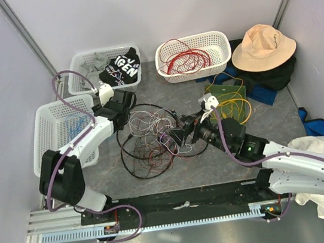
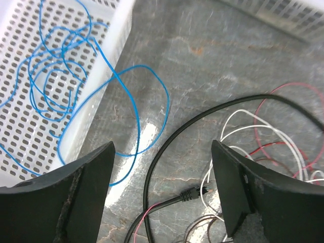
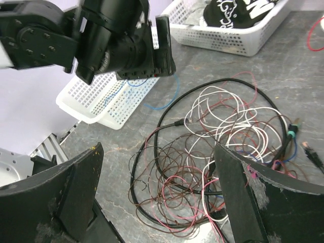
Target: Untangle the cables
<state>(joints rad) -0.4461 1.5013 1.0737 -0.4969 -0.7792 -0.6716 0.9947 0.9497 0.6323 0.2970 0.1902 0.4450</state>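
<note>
Left gripper camera shows blue cable plainly visible in and beside a white basket.

The left arm reaches forward and bends inward, and the left gripper points down with its dark fingers spread wide, clasping nothing. The right arm stretches low across toward the left. The right gripper is nearly level, jaws wide apart and holding nothing, with the left gripper ahead and up-left of it, apart.
</note>
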